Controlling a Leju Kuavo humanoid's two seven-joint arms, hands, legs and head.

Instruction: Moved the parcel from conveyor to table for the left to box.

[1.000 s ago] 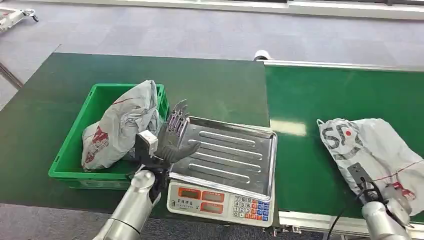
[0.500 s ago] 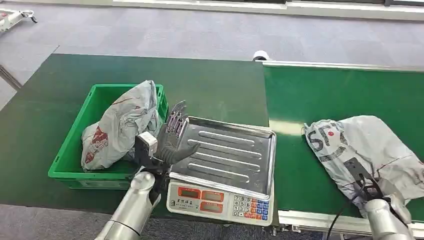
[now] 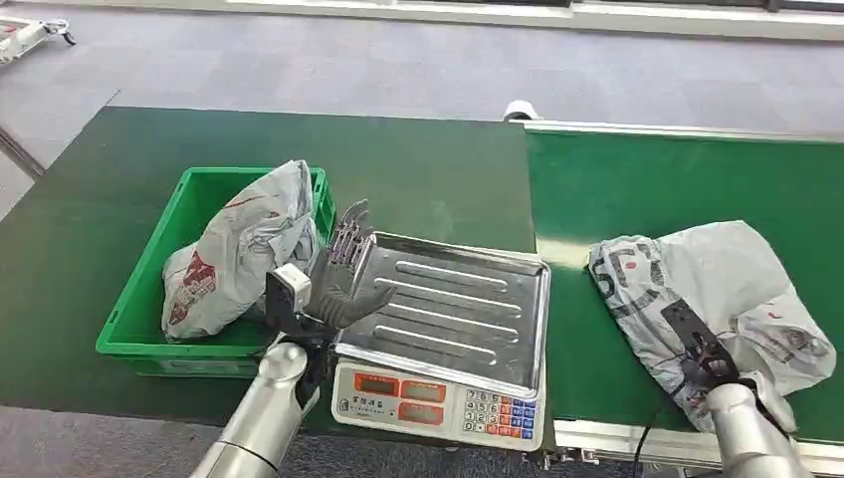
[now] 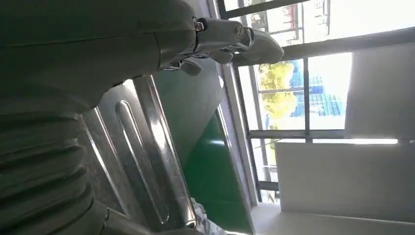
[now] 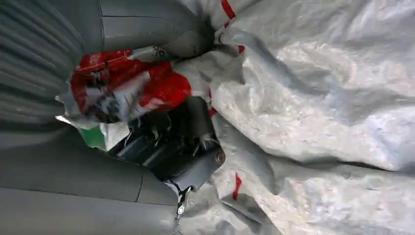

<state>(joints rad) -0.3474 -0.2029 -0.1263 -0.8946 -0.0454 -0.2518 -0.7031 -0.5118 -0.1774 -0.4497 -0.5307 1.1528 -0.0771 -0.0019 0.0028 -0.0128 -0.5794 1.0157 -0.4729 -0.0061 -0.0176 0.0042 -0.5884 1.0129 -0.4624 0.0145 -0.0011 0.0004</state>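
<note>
- Green conveyor (image 3: 637, 179) runs along the right, meeting the green tabletop (image 3: 418, 169).
- Right hand (image 3: 712, 363) grasps the grey parcel (image 3: 717, 289) at its near edge, on the conveyor.
- Left hand (image 3: 343, 274) stands released, fingers spread, above the scale's edge beside the green crate (image 3: 189, 269).

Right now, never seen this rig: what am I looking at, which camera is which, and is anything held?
This is a humanoid robot with two silver arms, each ending in a many-fingered hand. The wide picture is taken from its head, looking down; the two close ones come from cameras at its wrists. In front lie a green table and, to the right, a green conveyor. On the table stand a green crate holding a grey parcel and a weighing scale with a steel tray. The left hand is open, at the tray's edge, holding nothing. The right hand grips a grey bagged parcel on the conveyor.
</note>
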